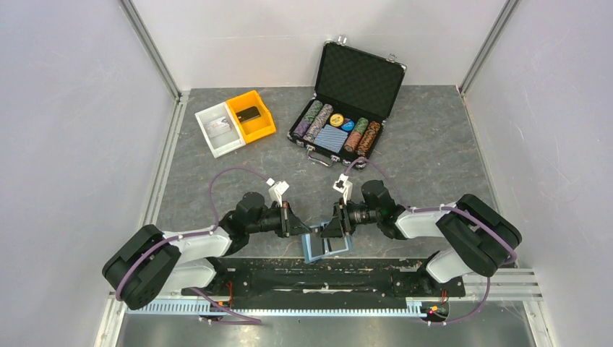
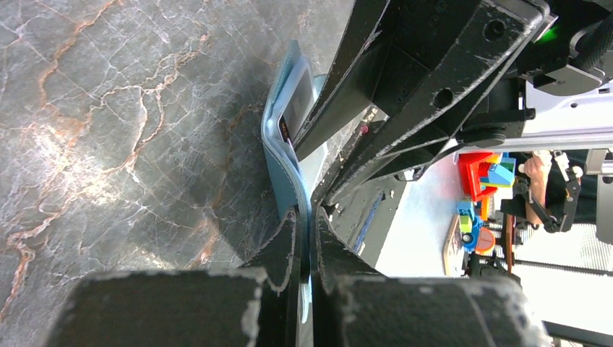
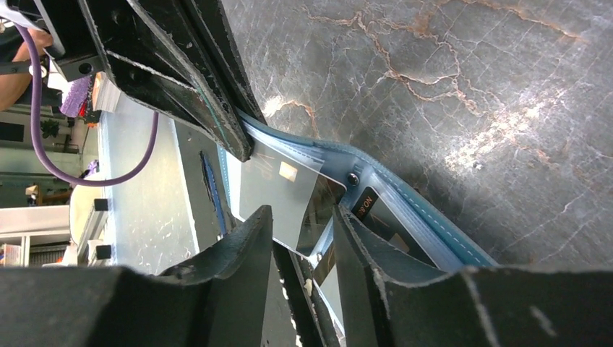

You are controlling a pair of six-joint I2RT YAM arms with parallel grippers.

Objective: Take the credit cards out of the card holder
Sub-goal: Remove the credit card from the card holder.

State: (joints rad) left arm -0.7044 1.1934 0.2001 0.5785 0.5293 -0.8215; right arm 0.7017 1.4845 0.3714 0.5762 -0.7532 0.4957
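The card holder [image 1: 327, 247] is at the near edge of the tabletop [image 1: 434, 159], between the two hands. A glossy card [image 3: 285, 195] stands partly out of its pocket, and a dark card [image 3: 367, 206] sits deeper inside. The left hand [image 2: 309, 238] is pressed together on the holder's edge. The right hand [image 3: 302, 224] is spread, with one finger on each side of the glossy card, not pinching it. The step in hand seems to be pulling out this card. Next, the right hand must close on the card and draw it straight along the pocket, while the left holds the holder firm.
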